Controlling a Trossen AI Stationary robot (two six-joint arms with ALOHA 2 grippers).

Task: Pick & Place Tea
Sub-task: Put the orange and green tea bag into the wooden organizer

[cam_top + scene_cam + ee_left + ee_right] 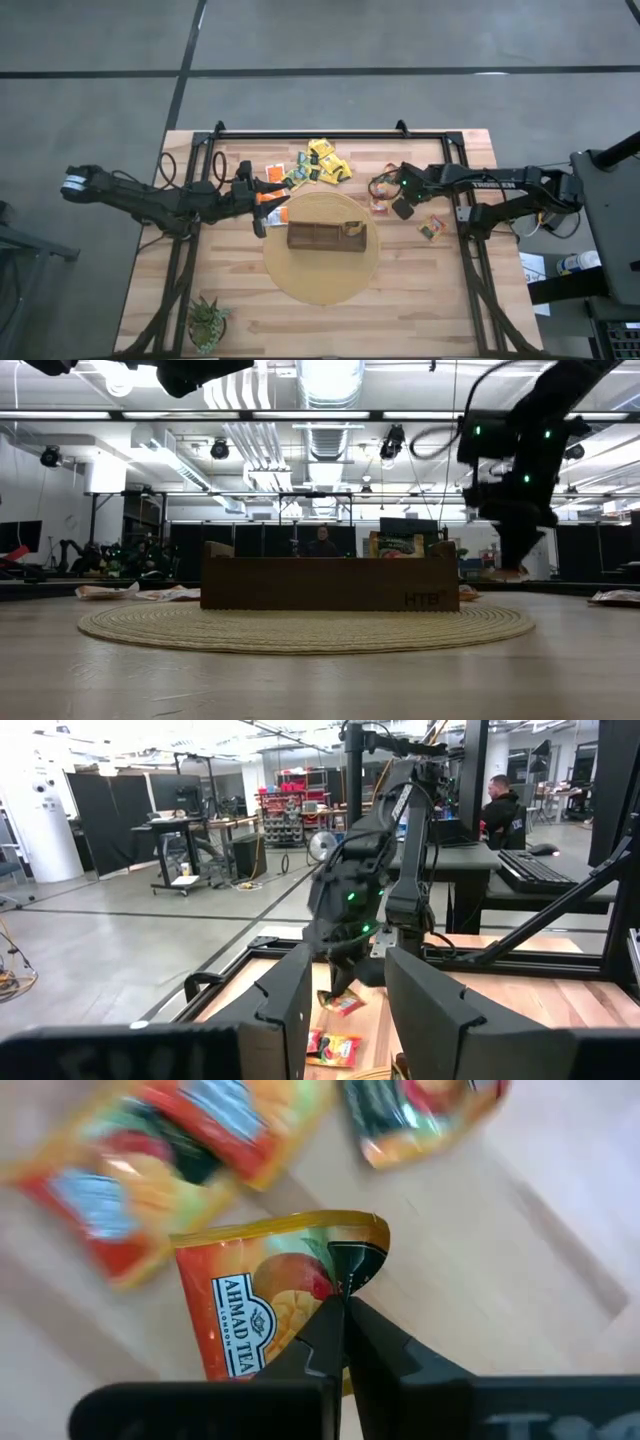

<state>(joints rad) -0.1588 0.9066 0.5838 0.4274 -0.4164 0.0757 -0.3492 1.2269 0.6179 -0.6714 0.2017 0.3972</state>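
Right gripper [343,1302] is clamped on the corner of an orange Ahmad Tea sachet [262,1312], holding it just off the wood table [430,290] to the right of the round woven mat [320,275]. From overhead I can't really make out the sachet under the gripper [397,205], the arm hides it. Going big to small: the mat sits mid-table with the long brown box [326,236] on it, and in the low view the box [330,582] blocks whatever is inside, apart from one packet top poking above its rim. Left gripper [345,995] hangs above the table just left of the box, fingers spread with nothing between them. Behind the box there's a pile of yellow sachets [322,162], with orange ones [275,172] partly covered by the left arm. Two blurry sachets [140,1170] lie under the lifted one, and another sachet [432,228] lies farther right. Potted plant [207,322] is at the front left corner.
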